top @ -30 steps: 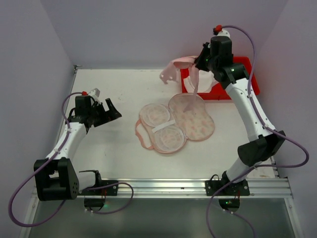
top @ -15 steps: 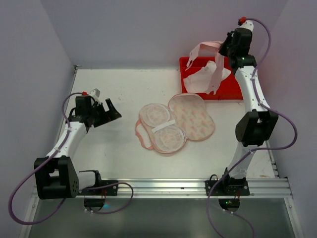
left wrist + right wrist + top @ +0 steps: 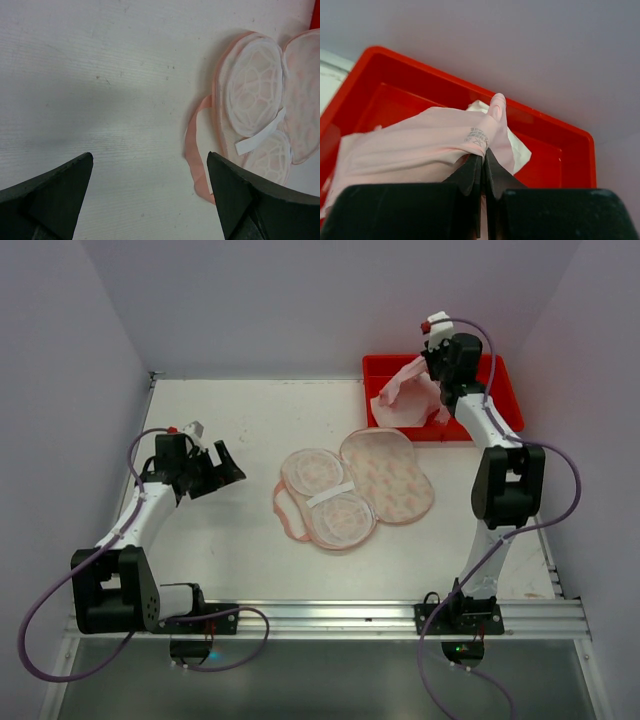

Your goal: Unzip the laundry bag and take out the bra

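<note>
The laundry bag (image 3: 355, 490) lies unzipped and spread flat mid-table, with its printed half (image 3: 392, 475) to the right and a pink loop (image 3: 284, 512) at its left edge. The pale pink bra (image 3: 400, 400) hangs over the red tray (image 3: 505, 380), and my right gripper (image 3: 436, 378) is shut on its fabric. In the right wrist view the closed gripper (image 3: 483, 152) pinches the bra (image 3: 420, 145) near a printed label, with the tray (image 3: 555, 160) below. My left gripper (image 3: 228, 468) hovers open, left of the bag. In its own view the left gripper (image 3: 150, 157) is empty above bare table beside the bag (image 3: 255, 90).
The red tray stands at the table's back right corner against the rear wall. Side walls close in the table left and right. A metal rail with the arm bases (image 3: 330, 618) runs along the near edge.
My right arm has carried the bra from above the tray's left edge, up and rightward, then down into the tray. The left arm and the bag have not moved.
</note>
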### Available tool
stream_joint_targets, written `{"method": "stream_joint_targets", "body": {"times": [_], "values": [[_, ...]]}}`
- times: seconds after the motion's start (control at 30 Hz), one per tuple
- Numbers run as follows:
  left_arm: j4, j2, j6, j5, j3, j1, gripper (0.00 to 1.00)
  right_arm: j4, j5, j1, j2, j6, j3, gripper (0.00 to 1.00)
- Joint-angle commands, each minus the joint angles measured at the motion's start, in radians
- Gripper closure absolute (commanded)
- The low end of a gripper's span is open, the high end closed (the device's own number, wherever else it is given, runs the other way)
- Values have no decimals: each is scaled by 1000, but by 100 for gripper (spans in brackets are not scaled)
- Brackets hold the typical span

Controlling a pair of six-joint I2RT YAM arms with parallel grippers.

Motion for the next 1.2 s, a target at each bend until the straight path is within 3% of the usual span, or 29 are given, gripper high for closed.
{"method": "stream_joint_targets", "body": {"times": [0.0,0.1,0.23,0.33,0.37,0.4,0.47,0.53,0.63,0.73,0.77,0.87,1.0,1.17], "values": [[6,2,15,-8,-5,9,0,201,21,-2,-19,-243,-25,100],[8,3,15,-11,-6,9,0,224,20,-1,21,-317,-14,99],[5,6,17,-16,-5,9,0,272,41,-1,57,-383,-31,82],[5,6,17,-16,-5,9,0,284,46,1,67,-403,-55,77],[5,6,17,-14,-5,9,0,300,66,4,62,-400,-66,70],[6,6,17,-8,-3,9,0,316,73,5,36,-369,-98,51],[6,6,17,-1,-3,9,0,292,75,18,-14,-332,-121,34],[8,5,17,16,-2,9,0,234,52,39,-95,-259,-120,21],[8,0,18,30,-2,9,0,99,78,73,-169,-138,-80,12],[8,-9,18,42,-6,9,0,-70,104,116,-252,23,-32,6],[9,-14,18,44,-6,9,0,-192,94,130,-287,66,-23,5],[11,-24,17,45,-5,9,0,-317,52,223,-337,210,-58,4],[9,-41,17,39,-2,9,0,-348,-18,349,-395,495,-265,4],[6,-60,17,16,-2,9,0,-364,-60,490,-335,684,-416,9]]}}
